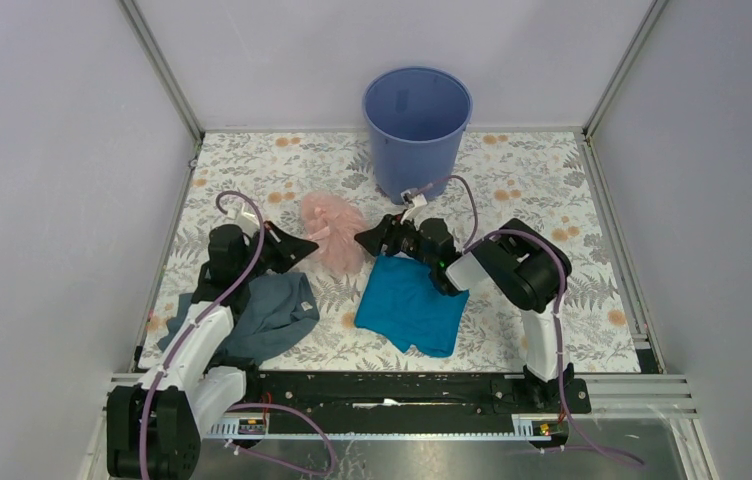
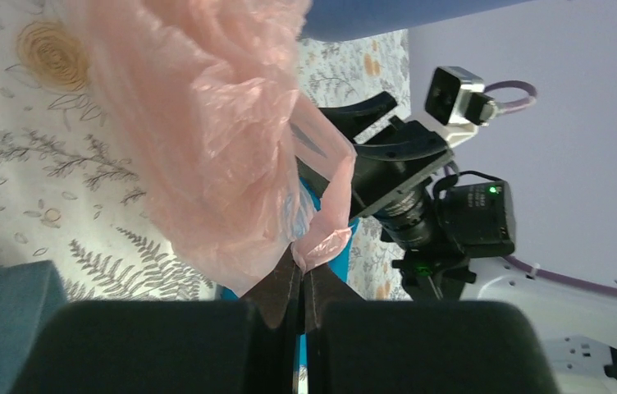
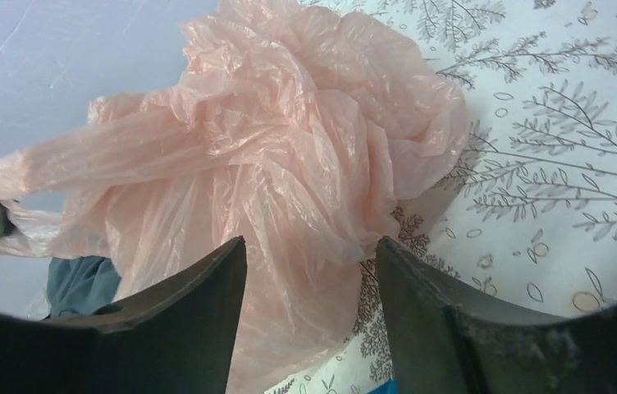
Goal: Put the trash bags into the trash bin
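Observation:
A crumpled pink trash bag [image 1: 333, 230] lies on the floral table between my two grippers. My left gripper [image 1: 304, 246] is shut on a corner of the bag [image 2: 207, 139], with the film pinched between its fingertips [image 2: 287, 279]. My right gripper [image 1: 365, 238] is open, its fingers [image 3: 198, 287] just short of the bag [image 3: 289, 148] on the bag's right side, not touching it. The blue trash bin [image 1: 416, 125] stands upright at the back centre, behind the right gripper; its base shows in the left wrist view [image 2: 371, 16].
A teal cloth [image 1: 412, 305] lies under the right arm's wrist. A grey-blue cloth [image 1: 262, 315] lies by the left arm. Metal frame posts and white walls close in the table at the left, right and back.

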